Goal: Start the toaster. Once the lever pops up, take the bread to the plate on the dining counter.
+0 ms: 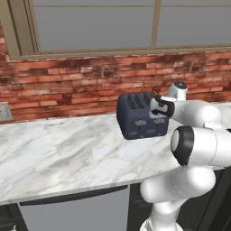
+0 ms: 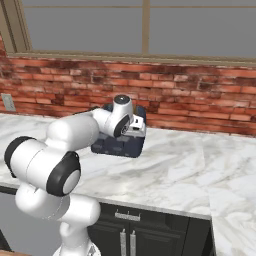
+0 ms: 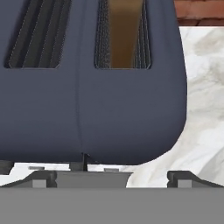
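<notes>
The dark navy toaster [image 1: 137,116] [image 2: 119,143] stands on a white-grey marbled counter [image 1: 67,153] by the brick wall. My gripper [image 1: 155,111] [image 2: 135,129] hovers right at the toaster's near right end, open, with nothing between its jaws. In the hand view the toaster [image 3: 87,109] lies close below the gripper [image 3: 113,180], whose fingertips [image 3: 43,179] stand wide apart. The tan bread [image 3: 124,35] sits down in the right slot; the left slot is dark. The plate is out of view. I cannot tell whether this top is the dining counter.
A brick wall [image 1: 67,85] with a window above backs the counter. A wall outlet [image 1: 4,112] [image 2: 8,101] sits at the far left. Dark cabinets [image 2: 127,235] lie under the counter edge. The counter [image 2: 200,170] runs on to the right.
</notes>
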{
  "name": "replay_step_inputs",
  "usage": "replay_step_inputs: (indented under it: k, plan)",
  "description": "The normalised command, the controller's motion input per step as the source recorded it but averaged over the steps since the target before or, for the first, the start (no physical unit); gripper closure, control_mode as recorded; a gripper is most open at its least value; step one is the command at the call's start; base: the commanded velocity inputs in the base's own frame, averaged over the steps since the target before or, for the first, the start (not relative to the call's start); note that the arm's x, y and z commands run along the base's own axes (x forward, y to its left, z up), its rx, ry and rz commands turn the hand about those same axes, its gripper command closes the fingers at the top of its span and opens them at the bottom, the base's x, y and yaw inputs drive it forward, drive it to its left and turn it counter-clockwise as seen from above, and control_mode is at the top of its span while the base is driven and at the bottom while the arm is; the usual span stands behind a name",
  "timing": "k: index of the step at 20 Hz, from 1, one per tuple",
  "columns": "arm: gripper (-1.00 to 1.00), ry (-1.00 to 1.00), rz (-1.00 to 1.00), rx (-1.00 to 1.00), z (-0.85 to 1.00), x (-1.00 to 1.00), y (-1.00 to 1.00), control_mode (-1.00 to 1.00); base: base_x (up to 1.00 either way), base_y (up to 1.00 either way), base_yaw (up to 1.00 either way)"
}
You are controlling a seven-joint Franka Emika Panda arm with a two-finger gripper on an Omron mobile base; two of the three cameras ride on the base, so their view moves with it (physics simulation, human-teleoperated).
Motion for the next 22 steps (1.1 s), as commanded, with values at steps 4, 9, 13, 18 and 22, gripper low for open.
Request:
replay_step_inputs:
  k: [4,9,13,18,22]
  plan:
    - [-1.00,0.00,0.00,0.00,-0.11,-0.01,0.00,-1.00,0.00,0.00,0.00]
    - [-1.00,-0.01,0.00,0.00,-0.13,-0.04,0.00,-1.00,0.00,0.00,0.00]
    - [-1.00,-0.01,0.00,0.00,-0.14,-0.03,0.00,-1.00,0.00,0.00,0.00]
    - [-1.00,-0.01,0.00,0.00,-0.12,0.00,0.00,-1.00,0.00,0.00,0.00]
    - [-1.00,-0.01,0.00,0.00,-0.11,0.00,0.00,-1.00,0.00,0.00,0.00]
